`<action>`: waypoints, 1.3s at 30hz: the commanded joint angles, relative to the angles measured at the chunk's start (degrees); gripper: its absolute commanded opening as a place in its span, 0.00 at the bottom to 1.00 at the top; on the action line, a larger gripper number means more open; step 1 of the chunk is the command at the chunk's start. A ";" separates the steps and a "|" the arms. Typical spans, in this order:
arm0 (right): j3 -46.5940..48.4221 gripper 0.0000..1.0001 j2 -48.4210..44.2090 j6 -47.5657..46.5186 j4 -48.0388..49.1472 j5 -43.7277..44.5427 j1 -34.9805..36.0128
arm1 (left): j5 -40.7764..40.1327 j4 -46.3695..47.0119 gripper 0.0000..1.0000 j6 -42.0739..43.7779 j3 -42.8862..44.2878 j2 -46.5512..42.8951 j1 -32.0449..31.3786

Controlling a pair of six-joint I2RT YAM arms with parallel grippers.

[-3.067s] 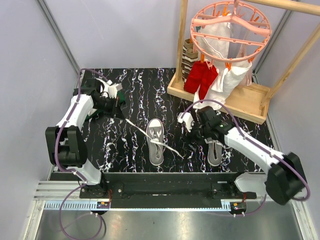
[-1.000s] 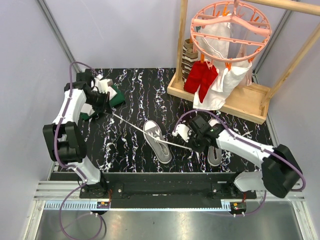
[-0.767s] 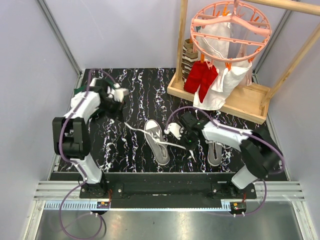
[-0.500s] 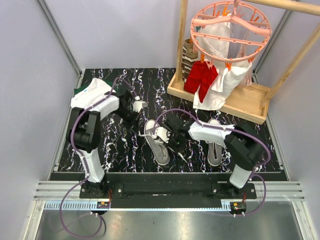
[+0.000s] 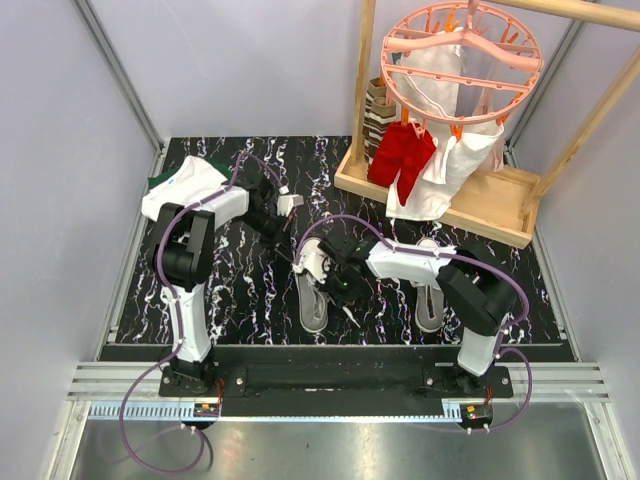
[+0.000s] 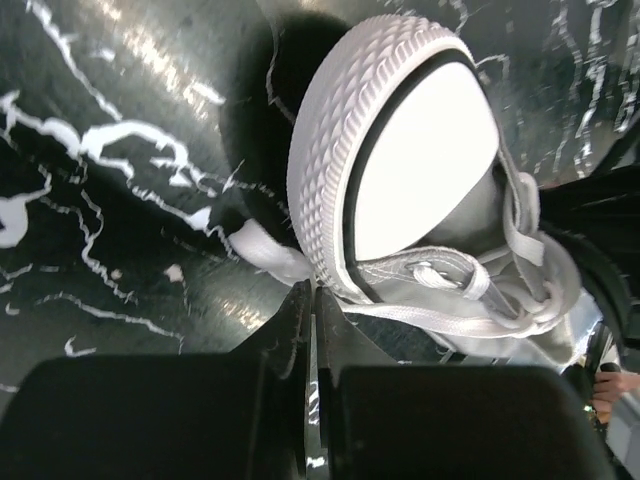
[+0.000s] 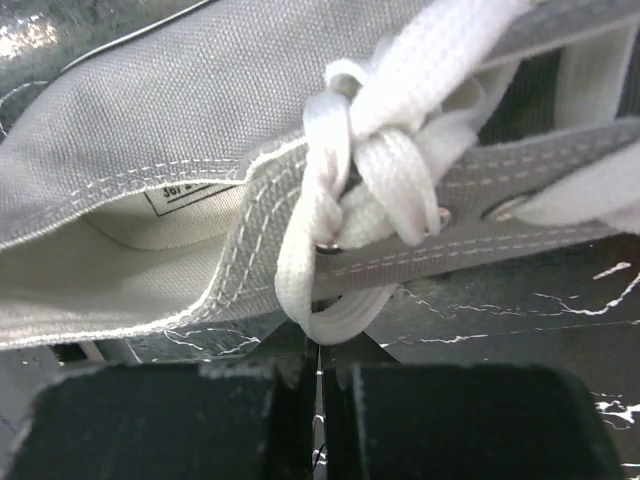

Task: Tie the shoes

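Observation:
One grey sneaker point(image 5: 312, 297) lies mid-table with its toe pointing away from the arm bases; the other shoe point(image 5: 430, 300) lies to its right, partly under the right arm. My left gripper point(image 5: 287, 232) is just off the toe, shut on a white lace end point(image 6: 262, 248) beside the ribbed white toe cap point(image 6: 420, 180). My right gripper point(image 5: 340, 280) is over the sneaker's opening. In the right wrist view its jaws point(image 7: 318, 350) are shut on a lace loop point(image 7: 335, 318) hanging from a loose first knot point(image 7: 370, 165) at the top eyelets.
A wooden rack point(image 5: 450, 205) at back right carries a pink round peg hanger point(image 5: 460, 50) with red point(image 5: 405, 160) and white garments. Folded green and white clothes point(image 5: 160, 182) lie at back left, partly under the left arm.
Both grippers came in from wide apart to the sneaker, the taut lace going slack. The sneaker, which had slewed, is straight again. The left stayed shut; the right closed.

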 commanded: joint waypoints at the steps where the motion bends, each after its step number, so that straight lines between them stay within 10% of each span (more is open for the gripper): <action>1: 2.56 0.00 0.71 2.63 1.45 -1.60 1.07 | 5.79 1.85 0.00 -1.22 2.15 0.56 -0.14; 24: -15.52 0.00 -29.34 -1.32 -11.55 11.94 -5.78 | -10.47 -5.72 0.00 7.83 -0.05 -17.89 25.09; 39: -13.09 0.00 -19.60 -1.68 -5.84 8.43 -5.87 | -13.20 -5.54 0.00 10.56 -7.69 -15.61 23.60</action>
